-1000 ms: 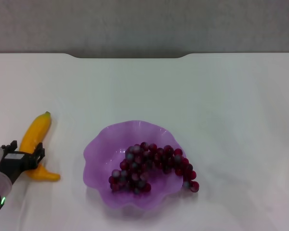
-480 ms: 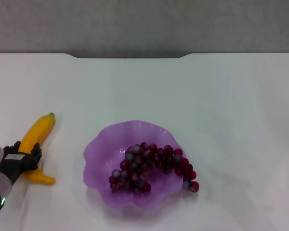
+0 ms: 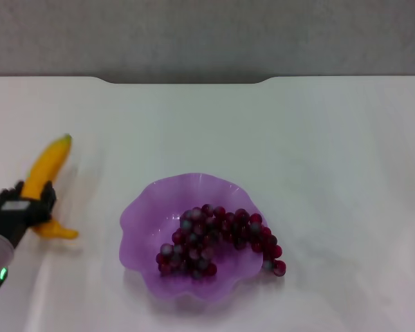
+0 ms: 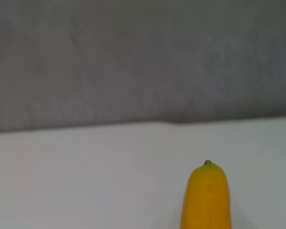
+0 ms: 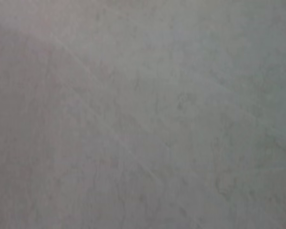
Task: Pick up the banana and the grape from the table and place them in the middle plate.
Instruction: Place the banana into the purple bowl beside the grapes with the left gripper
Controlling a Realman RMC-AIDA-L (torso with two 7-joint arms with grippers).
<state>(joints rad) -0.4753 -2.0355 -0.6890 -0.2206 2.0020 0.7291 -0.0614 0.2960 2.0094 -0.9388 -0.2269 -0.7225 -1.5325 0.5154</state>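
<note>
- Left gripper (image 3: 29,205) jaws clenched on the banana (image 3: 47,166), gripping it near the lower end; sits at about 9 o'clock in the head view, at the table's left edge.
- Banana runs diagonally from the green stem tip at upper right down through the fingers, with a short curved end sticking out at about 4 o'clock of the gripper. Can't tell from the head view whether that end touches the table (image 3: 318,152).
- Left wrist view: the banana's rounded tip (image 4: 206,200) points toward the table's far edge, white tabletop under it, grey wall behind.
- Middle plate (image 3: 142,214): translucent purple, scalloped rim, at about 6 o'clock of the table centre, well apart from the banana, at about 3 o'clock of it.
- Grape (image 3: 214,238) bunch lies inside the plate, its end draped over the rim at about 4 o'clock.
- Right gripper: not visible; right wrist view shows only a blank grey surface, so I cannot tell its jaw state.
</note>
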